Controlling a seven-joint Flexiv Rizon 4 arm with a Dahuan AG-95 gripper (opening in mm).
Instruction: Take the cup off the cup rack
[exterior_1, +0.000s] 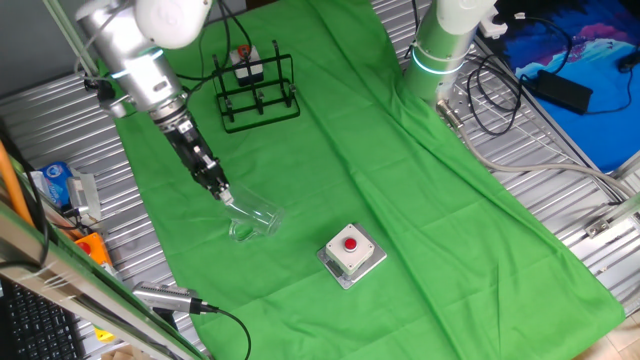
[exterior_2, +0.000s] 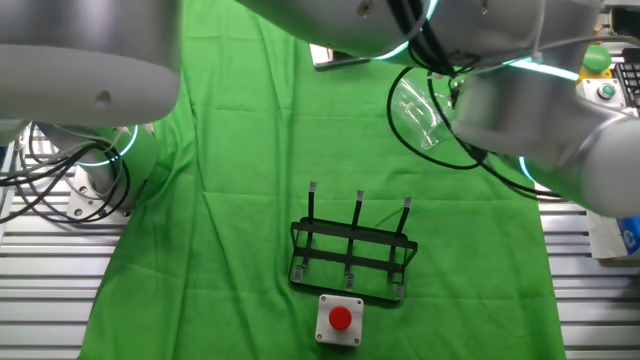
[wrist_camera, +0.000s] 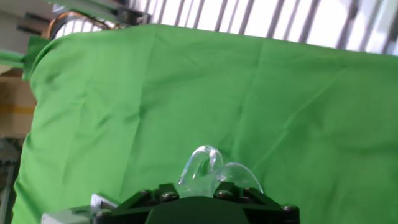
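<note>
**Glass cup off the rack, held low over the cloth: risks from here**

Green cloth (exterior_1: 420, 180) covers the middle of the tabletop, creased and rumpled in long folds, and that is the largest hazard: if the cup is set down on a ridge of fabric, it may rock or tip over.

Next in size, the cup rack (exterior_1: 257, 92) stands toward the far edge of the tabletop in the one fixed view, its pegs bare and well apart from the arm. I judge it no longer a snag risk unless the arm swings back that way.

The grey box with the red button (exterior_1: 352, 252) sits near the front edge, near the cup. A sideways drift while lowering could knock the glass against it.

The hand (exterior_1: 222, 194) is pinching the cup (exterior_1: 252, 218) by the wall at its rim, as the hand view suggests: the clear handle loop hangs free to the side of the fingers. The cup hangs tilted, low over the middle of the cloth; whether it touches the fabric I cannot tell. Smooth glass held only by the rim may slip or twist in the grip, and opening the fingers while the cup is tilted would probably let it roll.
</note>
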